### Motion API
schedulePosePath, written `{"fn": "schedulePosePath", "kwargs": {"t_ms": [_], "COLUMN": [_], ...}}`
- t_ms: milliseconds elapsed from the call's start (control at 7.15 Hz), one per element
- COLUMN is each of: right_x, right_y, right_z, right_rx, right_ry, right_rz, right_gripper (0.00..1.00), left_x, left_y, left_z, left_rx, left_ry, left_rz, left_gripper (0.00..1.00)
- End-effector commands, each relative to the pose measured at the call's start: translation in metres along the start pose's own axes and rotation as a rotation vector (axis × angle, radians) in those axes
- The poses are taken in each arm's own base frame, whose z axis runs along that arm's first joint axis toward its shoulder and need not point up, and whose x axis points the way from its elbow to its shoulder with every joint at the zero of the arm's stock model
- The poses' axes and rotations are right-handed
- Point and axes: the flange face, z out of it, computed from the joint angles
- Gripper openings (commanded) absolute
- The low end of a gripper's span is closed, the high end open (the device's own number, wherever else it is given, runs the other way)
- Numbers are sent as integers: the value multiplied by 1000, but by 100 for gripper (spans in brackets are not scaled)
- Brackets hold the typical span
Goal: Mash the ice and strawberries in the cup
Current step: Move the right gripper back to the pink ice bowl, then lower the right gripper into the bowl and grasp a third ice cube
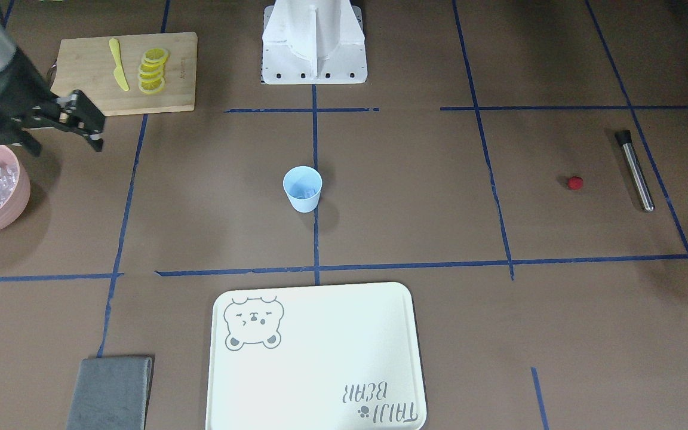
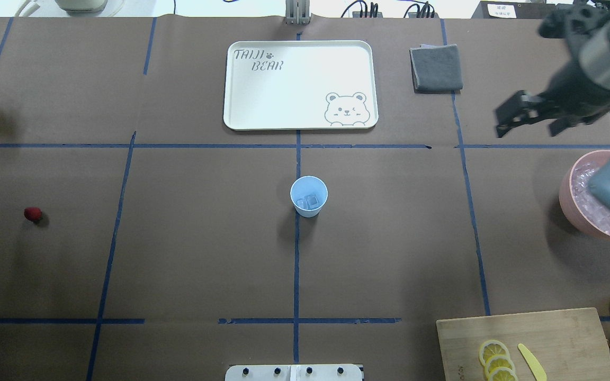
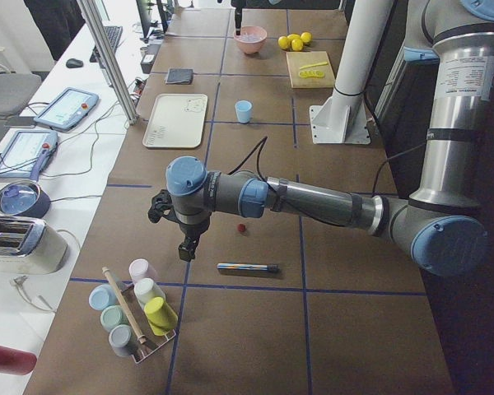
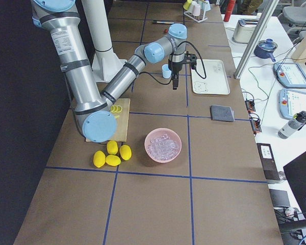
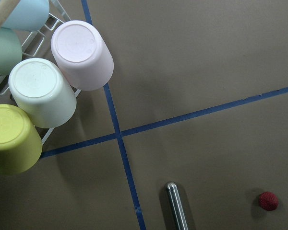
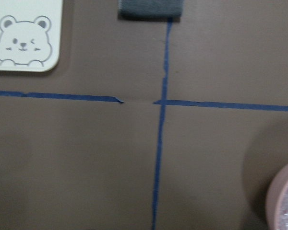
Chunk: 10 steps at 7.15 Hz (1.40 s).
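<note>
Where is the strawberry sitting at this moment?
In the overhead view the strawberry lies on the table at the far left, on the robot's left side, beside the metal muddler and well apart from the cup.

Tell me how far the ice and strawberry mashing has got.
Done: ice sits in the cup. In hand: nothing; the right gripper hangs open near the pink bowl, and the left gripper hangs over the table near the strawberry. Left: the strawberry lies on the table and the metal masher lies untouched beside it, so no mashing yet.
</note>
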Motion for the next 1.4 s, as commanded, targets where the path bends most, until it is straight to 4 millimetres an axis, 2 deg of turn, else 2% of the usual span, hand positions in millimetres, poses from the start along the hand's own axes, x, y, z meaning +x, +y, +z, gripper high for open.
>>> {"fn": "schedulePosePath", "kwargs": {"t_ms": [0, 140, 280, 420, 560, 700, 839, 979, 1259], "right_x": [130, 158, 170, 197, 209, 211, 204, 208, 209], "right_y": [17, 21, 13, 13, 15, 30, 37, 38, 41], "right_z": [-2, 13, 29, 55, 67, 87, 111, 134, 158], "right_rx": [-31, -68, -55, -31, 11, -19, -45, -82, -107], "right_ry": [64, 80, 82, 94, 104, 118, 172, 188, 182], "right_rz": [-140, -166, -176, -192, -183, -181, -217, -224, -248], "right_gripper": [99, 99, 99, 98, 99, 98, 98, 97, 95], "left_x": [1, 4, 7, 8, 8, 8, 7, 7, 7], "left_y": [0, -1, -2, -2, -2, -2, -2, -2, -2], "left_z": [-1, -4, -7, -7, -7, -7, -7, -6, -6], "left_rx": [2, 5, 16, 17, 17, 17, 16, 15, 15], "left_ry": [0, -1, -2, -2, -2, -2, -2, -3, -3], "left_rz": [2, 4, -30, -35, -36, -36, -38, -37, -37], "left_gripper": [100, 100, 100, 100, 100, 100, 100, 100, 100]}}
